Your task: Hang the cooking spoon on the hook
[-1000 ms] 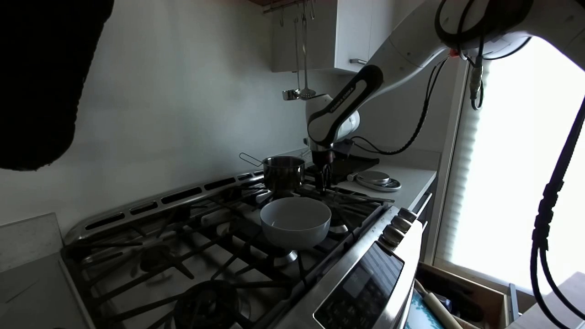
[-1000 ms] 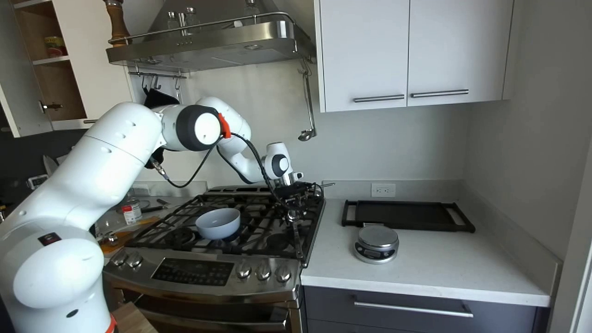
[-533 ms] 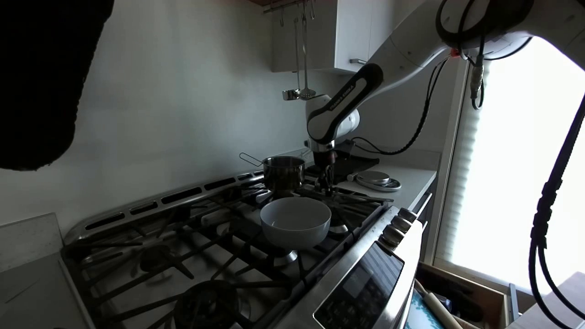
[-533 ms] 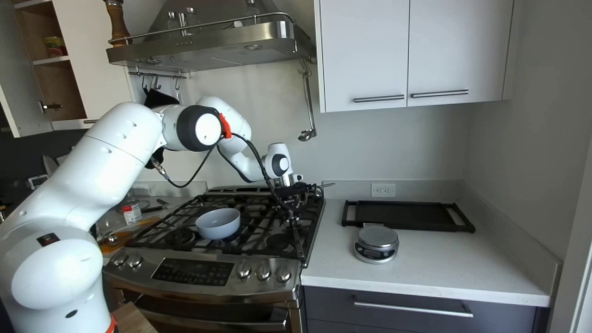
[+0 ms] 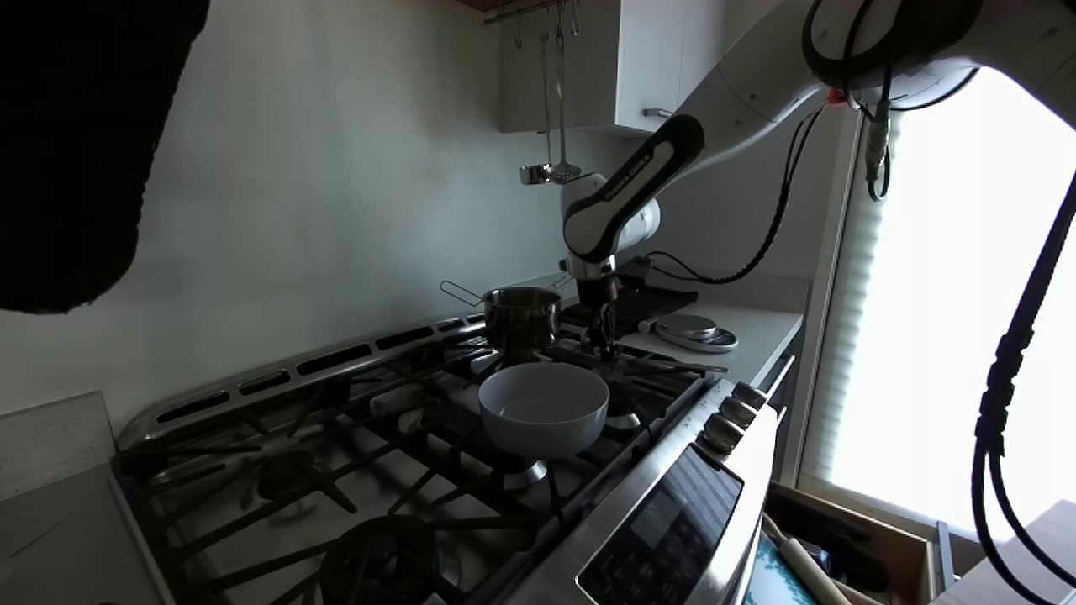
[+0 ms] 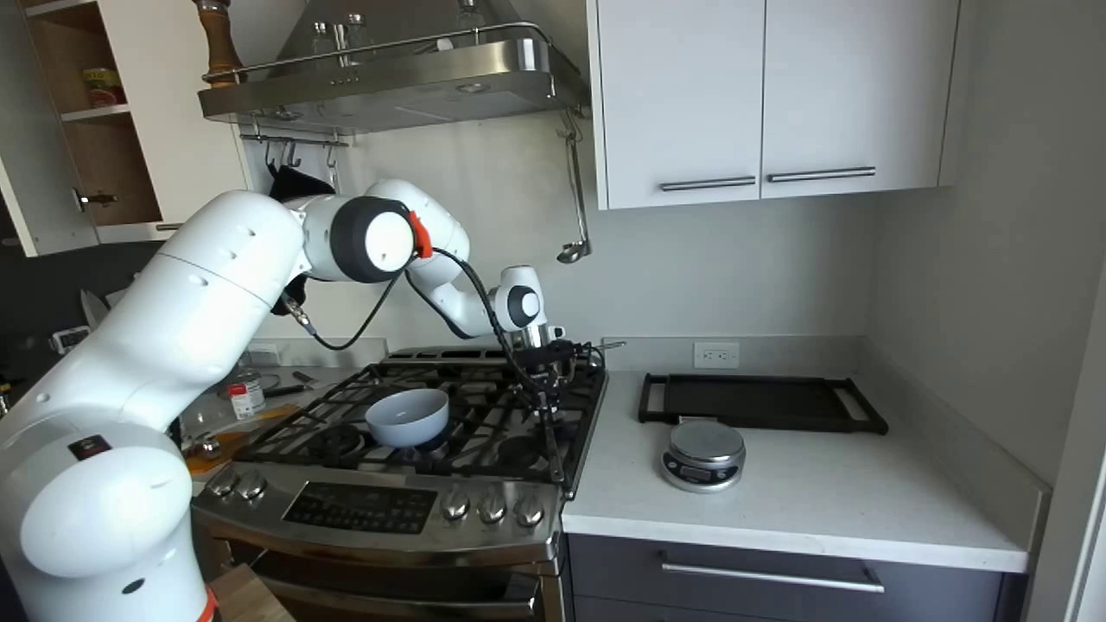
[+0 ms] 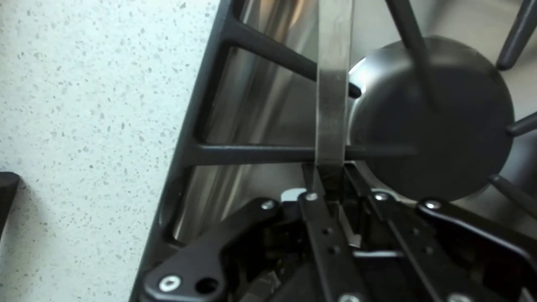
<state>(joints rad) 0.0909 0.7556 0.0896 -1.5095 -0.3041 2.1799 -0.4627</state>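
The cooking spoon shows as a flat metal handle (image 7: 333, 84) lying across the stove's right-hand grate and running up out of the wrist view. My gripper (image 7: 330, 170) is shut on that handle, one finger on each side. Its bowl is hidden or too dark to make out. In an exterior view the handle (image 6: 554, 449) points to the stove's front edge, below my gripper (image 6: 543, 404). High on the wall rail, a bare hook (image 5: 518, 35) and another hook (image 5: 575, 18) flank a hanging ladle (image 5: 548, 109) and slotted spoon (image 5: 561, 109).
Left of the gripper on the stove are a white bowl (image 5: 544, 420) and a steel pot (image 5: 521, 319). A scale (image 6: 704, 453) and black tray (image 6: 760, 402) occupy the counter. Overhead are the range hood (image 6: 389, 95) and wall cabinets (image 6: 778, 95).
The gripper's fingers have come together on the spoon's handle. In both exterior views the hand and the handle have shifted only slightly.
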